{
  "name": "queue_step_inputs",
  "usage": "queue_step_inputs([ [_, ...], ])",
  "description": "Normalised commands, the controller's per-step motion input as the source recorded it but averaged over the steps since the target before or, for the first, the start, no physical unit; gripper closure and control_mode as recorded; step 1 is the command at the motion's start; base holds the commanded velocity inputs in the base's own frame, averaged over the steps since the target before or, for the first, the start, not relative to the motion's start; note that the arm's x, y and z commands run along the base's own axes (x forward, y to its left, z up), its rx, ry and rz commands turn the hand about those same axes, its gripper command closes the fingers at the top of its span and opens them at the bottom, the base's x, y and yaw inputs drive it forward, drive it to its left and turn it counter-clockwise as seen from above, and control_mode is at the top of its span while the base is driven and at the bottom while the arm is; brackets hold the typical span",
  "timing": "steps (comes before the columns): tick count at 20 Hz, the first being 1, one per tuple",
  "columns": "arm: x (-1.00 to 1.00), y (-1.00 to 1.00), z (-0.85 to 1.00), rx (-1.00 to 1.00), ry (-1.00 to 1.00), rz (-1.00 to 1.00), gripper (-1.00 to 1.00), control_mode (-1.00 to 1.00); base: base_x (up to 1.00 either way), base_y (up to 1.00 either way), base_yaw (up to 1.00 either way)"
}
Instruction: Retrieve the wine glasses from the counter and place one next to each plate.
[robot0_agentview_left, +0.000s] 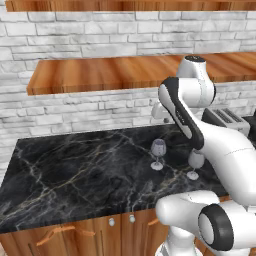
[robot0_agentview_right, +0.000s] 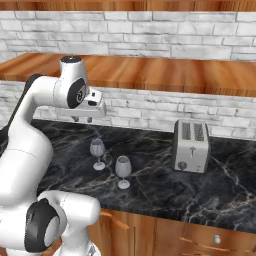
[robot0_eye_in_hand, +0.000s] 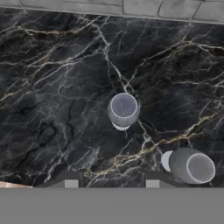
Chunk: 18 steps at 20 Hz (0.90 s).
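Two wine glasses are seen upright on the black marble surface (robot0_agentview_right: 150, 170). The far wine glass (robot0_agentview_right: 97, 148) stands closer to the brick wall (robot0_agentview_right: 150, 45), and the near wine glass (robot0_agentview_right: 123, 167) stands closer to the front edge of the surface. Taken from the toaster (robot0_agentview_right: 190, 146), both glasses are found well off to its left in the right base view, the near glass being the closer of the two to it. The glasses are set just beside each other but apart, not touching.

In the hand view the far glass (robot0_eye_in_hand: 123, 110) is seen from above, its bowl near the middle of the picture, and the near glass (robot0_eye_in_hand: 191, 166) is seen toward the lower right.

The pincer (robot0_agentview_right: 82, 119) is held in the air above the far glass, on the side away from the toaster, and nothing is gripped between its fingertips (robot0_eye_in_hand: 71, 180), which are seen parted with bare marble between them. No glass is touched by it.

A wooden shelf (robot0_agentview_right: 165, 72) is fixed to the brick wall above the toaster. Brown cabinet doors (robot0_agentview_left: 65, 235) with curved handles are seen below the front edge of the surface.
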Motion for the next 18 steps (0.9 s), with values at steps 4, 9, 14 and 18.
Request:
queue_step_inputs([
  [4,-0.39,0.02,0.00,0.00,-0.07,0.01,-1.00,-1.00,0.00,0.00,0.00],
  [9,-0.89,-0.10,-0.01,0.01,-0.06,-0.10,-1.00,-1.00,0.00,0.00,0.00],
  [14,-0.63,-0.47,0.01,0.12,0.04,-0.38,-1.00,-1.00,0.00,0.00,0.00],
  [18,-0.49,-0.54,0.00,0.18,0.14,-0.39,-1.00,-1.00,0.00,0.00,0.00],
])
